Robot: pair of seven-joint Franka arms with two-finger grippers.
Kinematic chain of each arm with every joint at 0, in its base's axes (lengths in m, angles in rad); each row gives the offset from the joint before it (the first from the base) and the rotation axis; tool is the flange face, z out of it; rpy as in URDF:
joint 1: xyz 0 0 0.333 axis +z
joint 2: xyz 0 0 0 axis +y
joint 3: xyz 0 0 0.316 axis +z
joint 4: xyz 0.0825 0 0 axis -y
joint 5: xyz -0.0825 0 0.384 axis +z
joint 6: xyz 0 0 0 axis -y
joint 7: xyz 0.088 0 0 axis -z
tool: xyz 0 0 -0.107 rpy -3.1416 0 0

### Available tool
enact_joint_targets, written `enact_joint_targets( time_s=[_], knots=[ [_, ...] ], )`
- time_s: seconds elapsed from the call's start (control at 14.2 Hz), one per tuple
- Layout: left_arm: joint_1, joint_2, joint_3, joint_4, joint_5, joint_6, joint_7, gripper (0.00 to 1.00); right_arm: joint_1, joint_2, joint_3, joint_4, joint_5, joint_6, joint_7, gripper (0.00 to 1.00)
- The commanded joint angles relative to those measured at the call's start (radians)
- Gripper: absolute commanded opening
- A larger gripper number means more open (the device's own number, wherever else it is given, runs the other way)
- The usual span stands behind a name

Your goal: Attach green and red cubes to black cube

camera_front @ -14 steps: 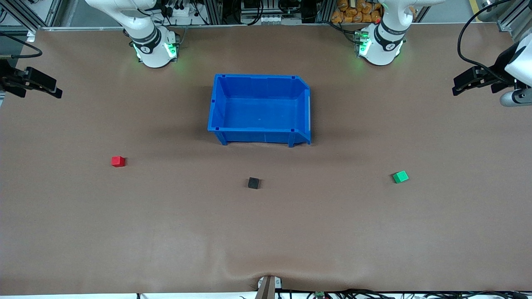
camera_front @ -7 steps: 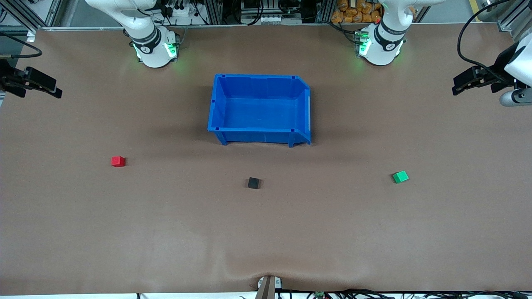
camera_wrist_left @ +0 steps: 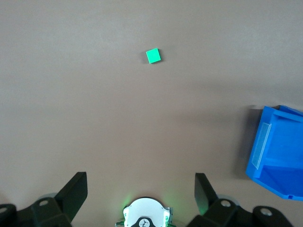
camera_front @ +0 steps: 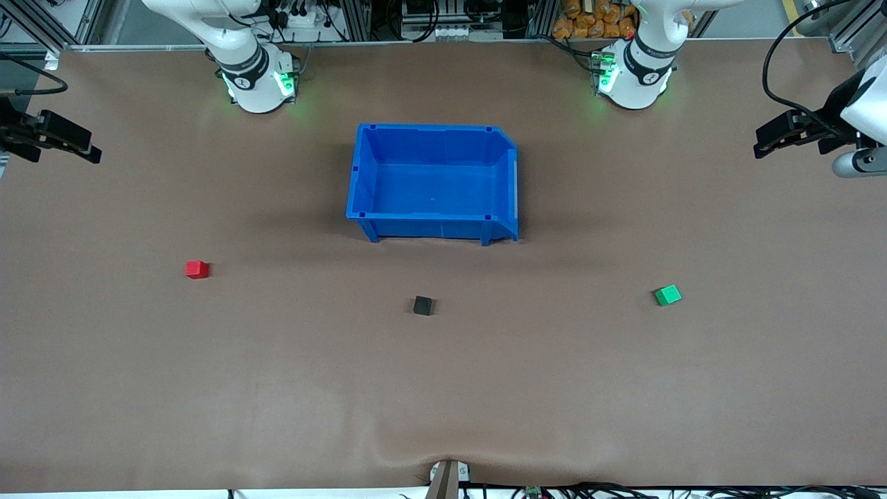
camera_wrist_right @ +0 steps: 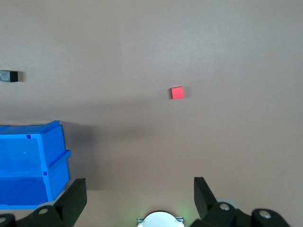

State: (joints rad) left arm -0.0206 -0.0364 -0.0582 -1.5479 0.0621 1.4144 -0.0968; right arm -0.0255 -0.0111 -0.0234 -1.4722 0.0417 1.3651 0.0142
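The black cube (camera_front: 423,305) lies on the brown table, nearer to the front camera than the blue bin (camera_front: 433,181). The red cube (camera_front: 197,269) sits toward the right arm's end, the green cube (camera_front: 668,296) toward the left arm's end, and all three stand well apart. My left gripper (camera_front: 762,142) hangs open and empty high over the table's left-arm end. Its wrist view shows the green cube (camera_wrist_left: 153,56) far from its gripper (camera_wrist_left: 140,189). My right gripper (camera_front: 90,147) hangs open and empty over the table's right-arm end. Its wrist view shows the red cube (camera_wrist_right: 177,92) and the black cube (camera_wrist_right: 8,76).
The blue bin stands empty in the middle of the table between the two arm bases, with its corner showing as the bin (camera_wrist_left: 279,151) in the left wrist view and the bin (camera_wrist_right: 28,161) in the right wrist view. A small clamp (camera_front: 447,478) sits at the table's near edge.
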Motion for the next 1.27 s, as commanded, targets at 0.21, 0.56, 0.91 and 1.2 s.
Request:
enact_joint_targets(
  time_s=[0.21,0.56,0.91,1.2],
  knots=[
    [0.004,-0.019,-0.005,-0.015,-0.011,-0.009,0.003,1.00,0.001,0.003,0.005,0.023,0.006,-0.017,-0.004,1.00],
    [-0.001,-0.014,-0.005,-0.030,-0.010,-0.012,0.003,1.00,-0.005,0.005,0.002,0.029,0.009,-0.037,-0.004,1.00],
    [0.002,-0.003,-0.006,-0.105,0.004,0.044,0.003,1.00,0.003,0.013,0.003,0.029,-0.006,-0.049,0.009,1.00],
    [0.007,-0.002,-0.006,-0.233,0.004,0.194,0.003,1.00,-0.005,0.013,0.002,0.029,0.004,-0.049,0.009,1.00]
  ],
)
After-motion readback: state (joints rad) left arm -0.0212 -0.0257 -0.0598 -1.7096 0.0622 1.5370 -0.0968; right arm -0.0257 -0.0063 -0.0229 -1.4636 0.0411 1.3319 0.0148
